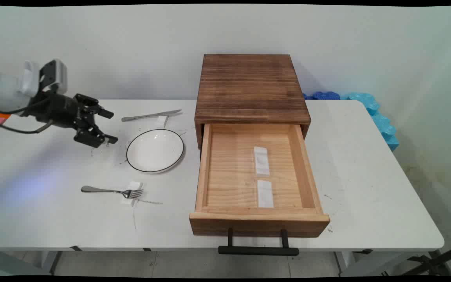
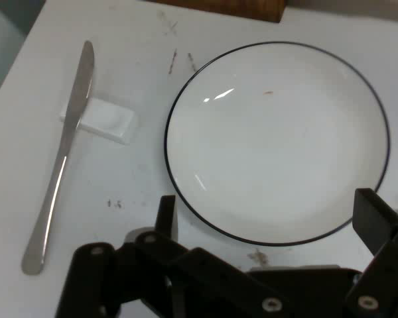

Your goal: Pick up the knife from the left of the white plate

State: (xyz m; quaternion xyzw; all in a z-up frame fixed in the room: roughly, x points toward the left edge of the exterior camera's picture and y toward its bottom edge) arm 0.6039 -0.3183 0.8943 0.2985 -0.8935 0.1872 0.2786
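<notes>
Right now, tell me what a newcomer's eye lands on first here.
The wooden box at the table's middle, its drawer pulled wide open and empty but for two white strips. Left of it lies a white plate, with a knife behind it and a fork in front. The gripper hovers open beside the plate's left rim.

A plain pale wall (image 1: pixel 131 47) stands behind a white table (image 1: pixel 366 176). Blue foam blocks (image 1: pixel 378 117) lie along the table's far right corner against the wall. Below the near edge, grey floor tiles (image 1: pixel 178 266) and dark table legs (image 1: pixel 437 260) show
</notes>
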